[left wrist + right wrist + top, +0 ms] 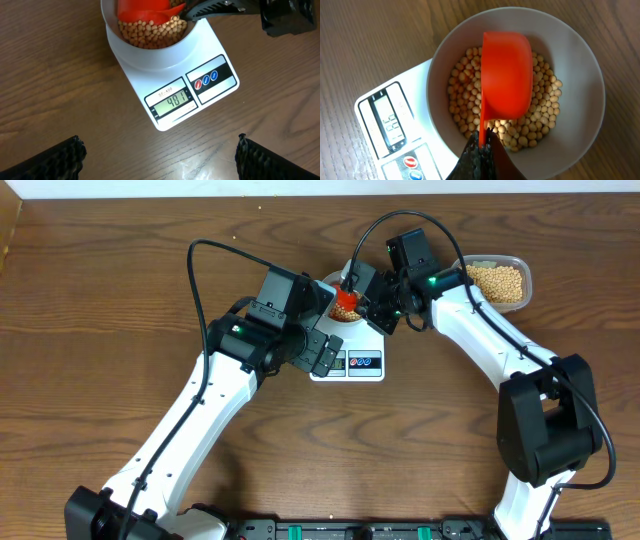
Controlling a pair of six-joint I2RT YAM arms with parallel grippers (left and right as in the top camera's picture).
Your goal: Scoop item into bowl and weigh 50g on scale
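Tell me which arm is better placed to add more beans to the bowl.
Right. The right tool is shut on the orange scoop over the bowl, with the bean tub on its side. The left tool hangs open and empty by the scale.

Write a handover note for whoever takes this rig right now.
Left gripper: open, empty, above the table by the scale.
Right gripper: shut on the handle of the orange scoop, which is tipped over the bowl.
Bowl sits on the scale, partly filled with beans; the supply tub is beside the right arm.
Left: the display seems to read four-hundred-something.
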